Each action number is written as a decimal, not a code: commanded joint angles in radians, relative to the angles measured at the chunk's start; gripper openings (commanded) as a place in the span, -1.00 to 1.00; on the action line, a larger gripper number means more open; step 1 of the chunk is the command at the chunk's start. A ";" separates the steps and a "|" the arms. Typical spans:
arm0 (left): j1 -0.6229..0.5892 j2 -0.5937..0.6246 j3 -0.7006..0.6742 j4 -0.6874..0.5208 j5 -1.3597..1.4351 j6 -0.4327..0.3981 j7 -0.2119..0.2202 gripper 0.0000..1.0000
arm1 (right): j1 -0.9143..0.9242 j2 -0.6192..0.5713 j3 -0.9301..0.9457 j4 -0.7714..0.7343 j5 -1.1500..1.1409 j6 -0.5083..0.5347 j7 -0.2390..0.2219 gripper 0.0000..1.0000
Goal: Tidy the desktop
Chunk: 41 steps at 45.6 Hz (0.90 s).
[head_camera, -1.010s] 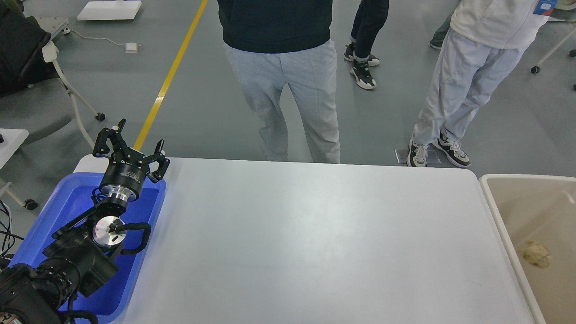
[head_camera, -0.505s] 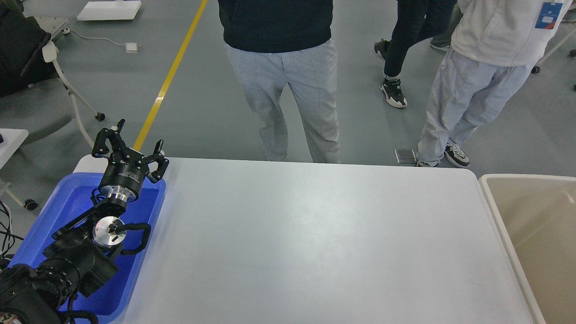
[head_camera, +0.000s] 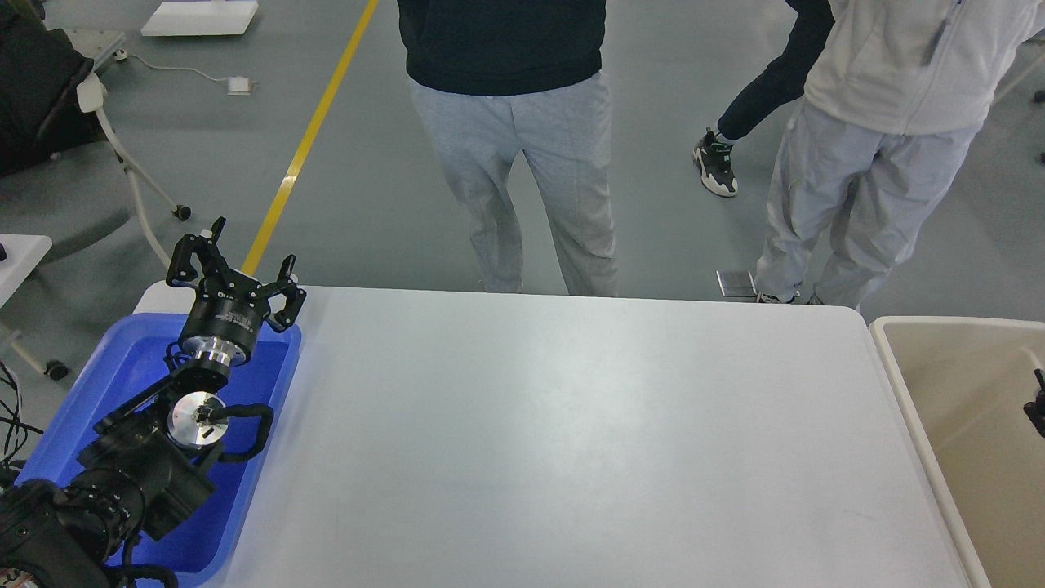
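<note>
- The desktop (head_camera: 571, 441), a white surface, fills the middle of the view.
- Against its left edge sits a blue tray (head_camera: 122, 367); the left gripper (head_camera: 233, 265) hangs above the tray's far end, fingers spread, holding nothing.
- Beside its right edge stands a beige bin (head_camera: 939, 367); a dark tip of the right gripper (head_camera: 1037, 404) shows over it, and I cannot tell its state.

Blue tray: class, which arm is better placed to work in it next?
Left. The left tool, open, hangs over the tray; the right tool barely shows, over the beige bin.
</note>
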 commanded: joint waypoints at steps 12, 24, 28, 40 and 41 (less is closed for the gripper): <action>0.000 0.000 0.000 0.000 0.001 0.000 0.000 1.00 | -0.178 0.236 0.285 0.474 -0.308 -0.135 0.087 1.00; 0.000 -0.002 0.000 0.000 0.001 0.000 0.000 1.00 | -0.142 0.325 0.320 0.468 -0.359 -0.148 0.087 1.00; 0.000 0.000 0.000 0.000 -0.001 0.000 0.000 1.00 | -0.136 0.325 0.320 0.460 -0.359 -0.148 0.087 1.00; 0.000 -0.002 0.000 0.000 -0.001 0.000 0.000 1.00 | -0.120 0.343 0.309 0.447 -0.362 -0.148 0.087 1.00; 0.000 0.000 0.000 0.000 0.001 0.000 0.000 1.00 | -0.120 0.343 0.309 0.444 -0.362 -0.148 0.087 1.00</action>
